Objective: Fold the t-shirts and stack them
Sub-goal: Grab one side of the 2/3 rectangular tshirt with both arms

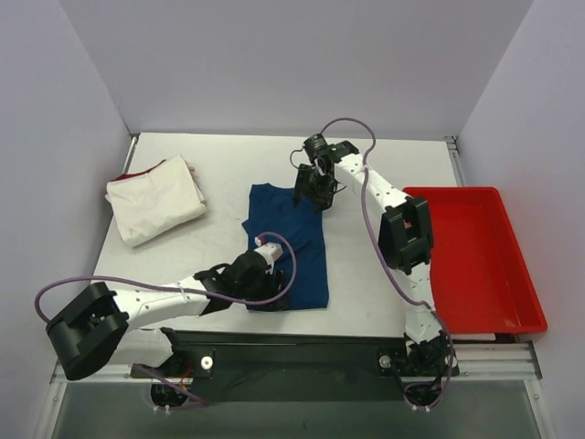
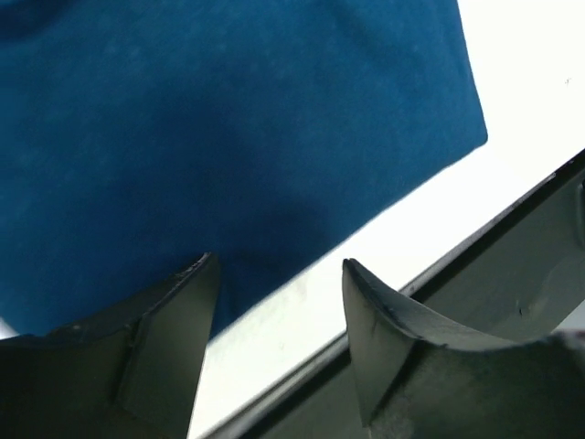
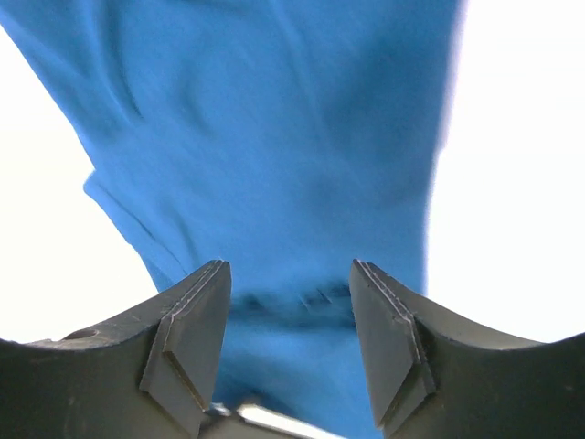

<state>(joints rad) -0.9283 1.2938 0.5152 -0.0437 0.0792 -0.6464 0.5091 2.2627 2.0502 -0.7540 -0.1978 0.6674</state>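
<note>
the dark blue t-shirt (image 1: 292, 247) lies in the middle of the worktop (image 1: 366, 274), spread as a long strip running from the far side toward the near edge, with a sleeve poking out at its far left corner. the cream-white t-shirt (image 1: 157, 201) sits folded well apart from it at the far left of the worktop, with a bit of red showing along its back edge. the red tray (image 1: 512, 274) rests on the right side, apart from both shirts.

the left arm (image 1: 164, 302) lies low across the near left, its wrist over the near left part of the blue shirt. the left jaws stand apart at a middling width. from the wrist camera their two dark fingers (image 2: 160, 338) frame the shirt's edge, a band of bare white worktop and the black rail at the worktop's border. one finger sits over the cloth and the other over the bare surface; i cannot tell whether either touches.

the right arm (image 1: 379, 192) reaches out to the shirt's far end, its wrist pointing down there. the right jaws are spread wide. the wrist camera shows blue cloth, wrinkled lengthways, filling the gap between the fingers (image 3: 192, 338) and running on ahead of them, with white worktop to either side. the cloth lies loose in that gap, not pinched.
</note>
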